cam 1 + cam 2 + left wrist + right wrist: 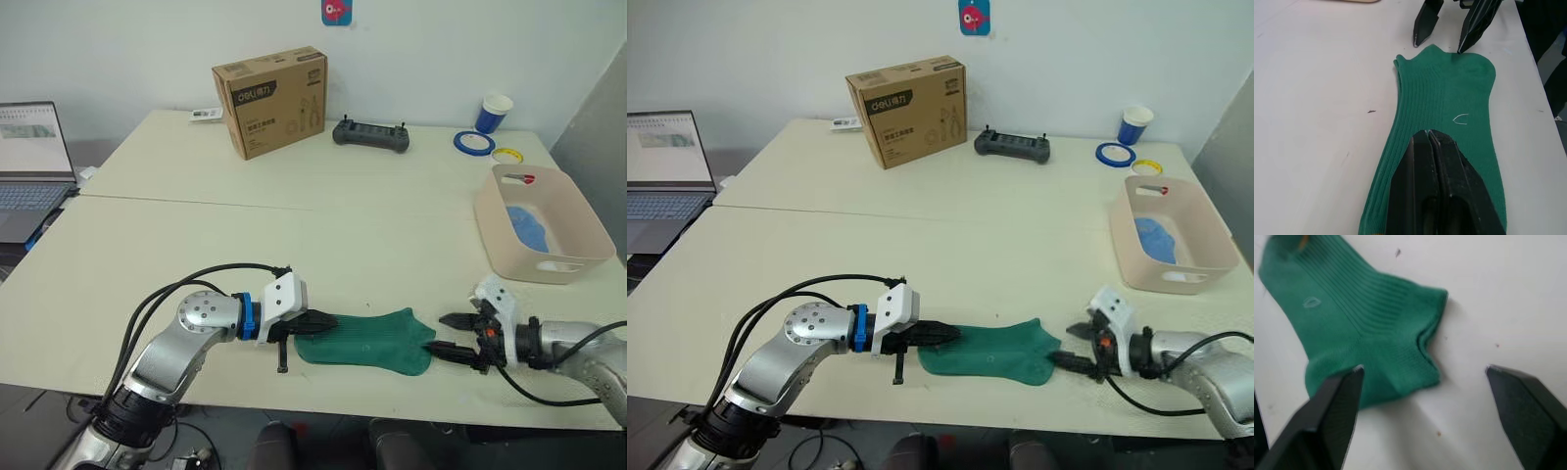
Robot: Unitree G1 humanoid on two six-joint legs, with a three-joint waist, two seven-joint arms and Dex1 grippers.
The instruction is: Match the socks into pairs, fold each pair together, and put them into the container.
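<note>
Ribbed dark green socks lie flat, stacked, small white logo.

Silver metal arms, rounded joints, black cables looping along both. The left arm wears a blue ring before a white wrist block. Both the left gripper and right gripper carry two tapered black fingers.

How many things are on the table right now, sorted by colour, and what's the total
Green: 1, dark green socks stacked between the grippers
Blue: 3, light blue socks in the container, cup, tape ring
Pink: 1, container
Brown: 1, cardboard box
Black: 1, controller
Yellow: 1, tape ring
White: 1, small item beside the cardboard box
Total: 9
</note>
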